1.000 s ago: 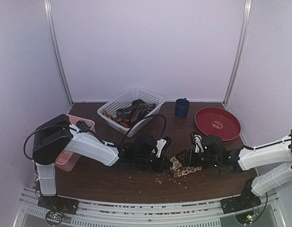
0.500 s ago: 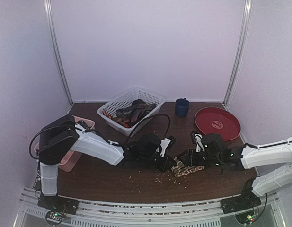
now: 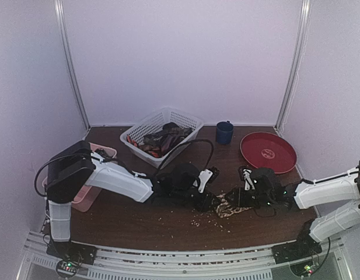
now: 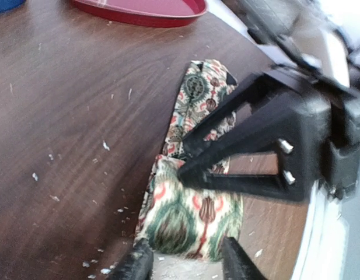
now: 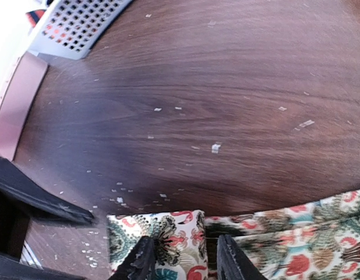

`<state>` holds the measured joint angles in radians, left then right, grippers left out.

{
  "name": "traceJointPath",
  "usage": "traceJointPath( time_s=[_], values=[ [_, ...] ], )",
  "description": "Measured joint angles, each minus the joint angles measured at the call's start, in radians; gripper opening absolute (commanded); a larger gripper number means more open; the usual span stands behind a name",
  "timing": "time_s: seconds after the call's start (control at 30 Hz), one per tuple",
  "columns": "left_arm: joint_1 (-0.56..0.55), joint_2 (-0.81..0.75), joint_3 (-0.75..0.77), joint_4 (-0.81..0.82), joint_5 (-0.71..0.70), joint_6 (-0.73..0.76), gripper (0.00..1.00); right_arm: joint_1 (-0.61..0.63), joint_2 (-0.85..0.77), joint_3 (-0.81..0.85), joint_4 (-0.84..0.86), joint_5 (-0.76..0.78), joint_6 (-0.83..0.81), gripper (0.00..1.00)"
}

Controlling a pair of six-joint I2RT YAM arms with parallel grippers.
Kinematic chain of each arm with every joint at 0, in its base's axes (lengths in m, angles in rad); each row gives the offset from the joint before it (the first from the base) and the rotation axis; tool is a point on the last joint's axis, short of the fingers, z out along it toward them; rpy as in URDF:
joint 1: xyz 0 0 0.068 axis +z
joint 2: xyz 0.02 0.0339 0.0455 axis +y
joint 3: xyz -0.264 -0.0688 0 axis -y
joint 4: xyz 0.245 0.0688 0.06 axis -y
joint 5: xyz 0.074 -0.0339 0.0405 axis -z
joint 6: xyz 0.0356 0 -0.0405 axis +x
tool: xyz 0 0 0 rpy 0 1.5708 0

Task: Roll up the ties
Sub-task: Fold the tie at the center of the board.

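A tan floral tie lies partly rolled on the brown table between my two grippers. In the left wrist view its rolled end sits just ahead of my left gripper, whose fingers stand apart around the fabric. My right gripper comes from the other side and straddles a fold of the tie, its fingers apart. In the top view the left gripper and the right gripper nearly meet over the tie. More ties lie heaped in the basket.
The white lattice basket stands at the back centre, with a blue mug and a red plate to its right. A pink tray sits at the left edge. Small crumbs dot the table near the front.
My left gripper has opened and let go of the tie's end. My right gripper's fingers have drawn closer together on the fabric. Both grippers have edged slightly to the right.
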<state>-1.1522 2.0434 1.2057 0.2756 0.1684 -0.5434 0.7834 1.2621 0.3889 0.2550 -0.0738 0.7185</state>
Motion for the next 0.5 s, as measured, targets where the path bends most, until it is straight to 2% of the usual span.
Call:
traceJointPath(
  time_s=[0.03, 0.1, 0.13, 0.2, 0.23, 0.5],
  values=[
    [0.0, -0.007, 0.0, -0.011, -0.004, 0.027, 0.56, -0.009, 0.002, -0.011, 0.013, -0.008, 0.003, 0.37],
    [0.0, -0.017, 0.002, -0.028, -0.01, 0.079, 0.78, -0.035, 0.01, -0.037, 0.053, -0.039, 0.015, 0.37],
    [0.0, -0.02, 0.006, -0.044, -0.013, 0.114, 0.85, -0.046, 0.015, -0.047, 0.071, -0.053, 0.021, 0.36],
    [0.0, -0.02, 0.019, -0.069, -0.016, 0.164, 0.89, -0.062, 0.02, -0.061, 0.098, -0.077, 0.03, 0.37],
    [0.0, -0.02, 0.021, -0.073, -0.02, 0.183, 0.98, -0.066, 0.02, -0.065, 0.106, -0.085, 0.034, 0.37],
    [0.0, -0.018, 0.061, -0.127, -0.016, 0.316, 0.98, -0.071, 0.035, -0.077, 0.165, -0.15, 0.061, 0.37]
  ],
)
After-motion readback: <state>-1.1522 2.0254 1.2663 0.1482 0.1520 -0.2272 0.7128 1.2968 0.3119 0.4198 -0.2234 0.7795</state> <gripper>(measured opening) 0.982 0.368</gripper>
